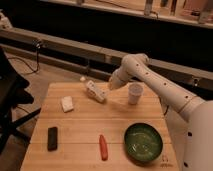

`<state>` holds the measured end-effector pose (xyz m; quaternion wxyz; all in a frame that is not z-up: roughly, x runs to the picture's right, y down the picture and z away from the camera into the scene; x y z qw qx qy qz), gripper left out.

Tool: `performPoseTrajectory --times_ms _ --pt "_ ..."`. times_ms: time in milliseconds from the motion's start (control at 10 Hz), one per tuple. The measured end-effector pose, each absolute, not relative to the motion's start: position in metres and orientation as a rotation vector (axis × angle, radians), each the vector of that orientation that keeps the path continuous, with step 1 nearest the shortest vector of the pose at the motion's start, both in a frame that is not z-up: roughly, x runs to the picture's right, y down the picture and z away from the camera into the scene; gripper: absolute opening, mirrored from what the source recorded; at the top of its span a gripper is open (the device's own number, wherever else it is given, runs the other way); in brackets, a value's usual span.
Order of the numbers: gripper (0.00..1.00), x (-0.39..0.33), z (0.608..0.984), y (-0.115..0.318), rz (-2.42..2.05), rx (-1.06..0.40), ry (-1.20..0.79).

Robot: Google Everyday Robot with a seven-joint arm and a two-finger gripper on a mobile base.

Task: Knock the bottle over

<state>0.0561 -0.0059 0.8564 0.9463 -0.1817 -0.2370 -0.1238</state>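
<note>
The slim pale bottle (95,92) is tipped over toward the left on the wooden table (85,125), its cap end pointing up-left and its base near the gripper. My gripper (109,87) is at the end of the white arm, right beside the bottle's right end and well above the table. The white cup (135,93) stands upright just right of the gripper.
A white block (67,103) lies left of the bottle. A black rectangular object (52,138) lies at the front left, an orange carrot-like item (103,147) at the front middle, a green bowl (143,142) at the front right. A dark chair (10,100) stands left.
</note>
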Motion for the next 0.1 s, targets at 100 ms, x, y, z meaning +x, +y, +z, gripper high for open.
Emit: performPoseTrajectory --times_ms 100 --pt "0.0 0.0481 0.8547 -0.0069 -0.259 -0.373 -0.488"
